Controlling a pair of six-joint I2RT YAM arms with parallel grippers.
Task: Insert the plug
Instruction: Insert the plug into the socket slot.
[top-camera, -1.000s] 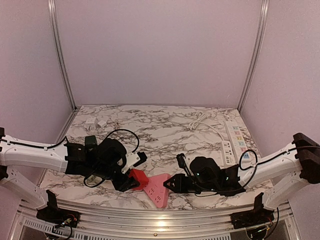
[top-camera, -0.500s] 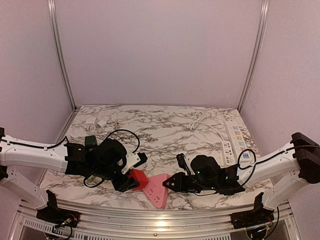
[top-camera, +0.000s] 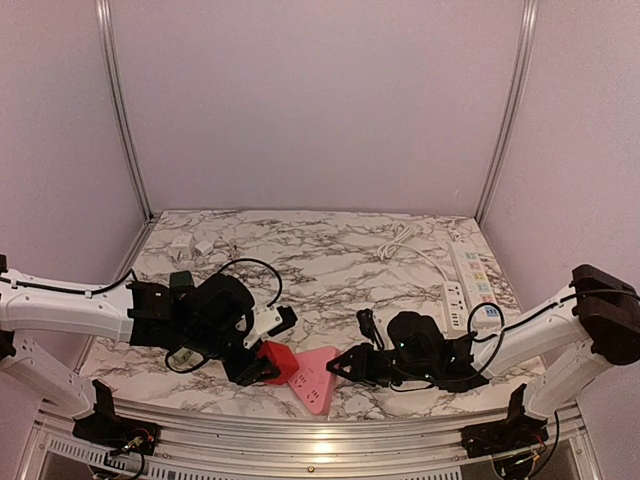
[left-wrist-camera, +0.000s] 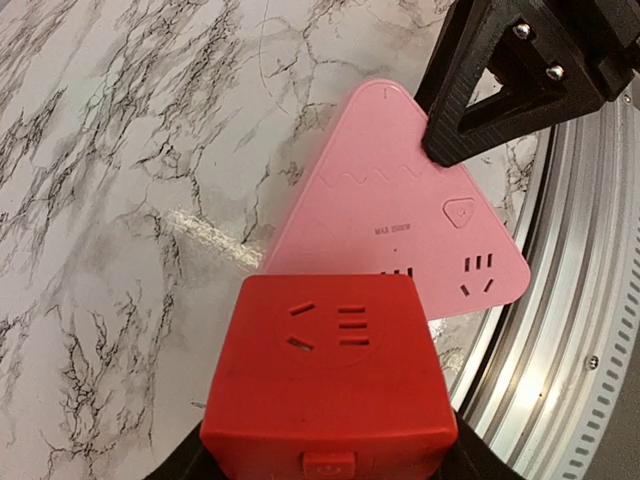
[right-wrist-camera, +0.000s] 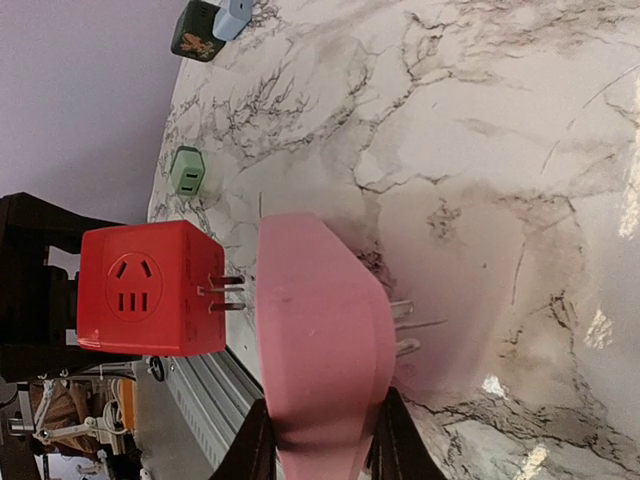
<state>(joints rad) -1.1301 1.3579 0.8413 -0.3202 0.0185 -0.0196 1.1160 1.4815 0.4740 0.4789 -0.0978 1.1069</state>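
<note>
My left gripper (top-camera: 256, 368) is shut on a red cube plug (top-camera: 275, 357), which fills the lower part of the left wrist view (left-wrist-camera: 335, 380). Its metal prongs (right-wrist-camera: 225, 293) are bare and point at a pink triangular socket block (right-wrist-camera: 320, 340), their tips just short of its face. My right gripper (right-wrist-camera: 325, 445) is shut on that pink block (top-camera: 314, 378) and holds it on edge near the table's front. The block's own prongs (right-wrist-camera: 405, 320) stick out on its far side. Both right fingers show against the pink block (left-wrist-camera: 400, 220).
A white power strip (top-camera: 465, 285) with a coiled cord (top-camera: 400, 240) lies at the right. A white and black camera (top-camera: 270, 320) sits on the left gripper. Small adapters (top-camera: 190, 245) lie at the back left, a green one (right-wrist-camera: 187, 170) among them. The aluminium rail (top-camera: 320, 435) borders the front edge.
The right arm has shifted slightly, bringing the pink block a little nearer the red cube. The left arm has stayed where it was.
</note>
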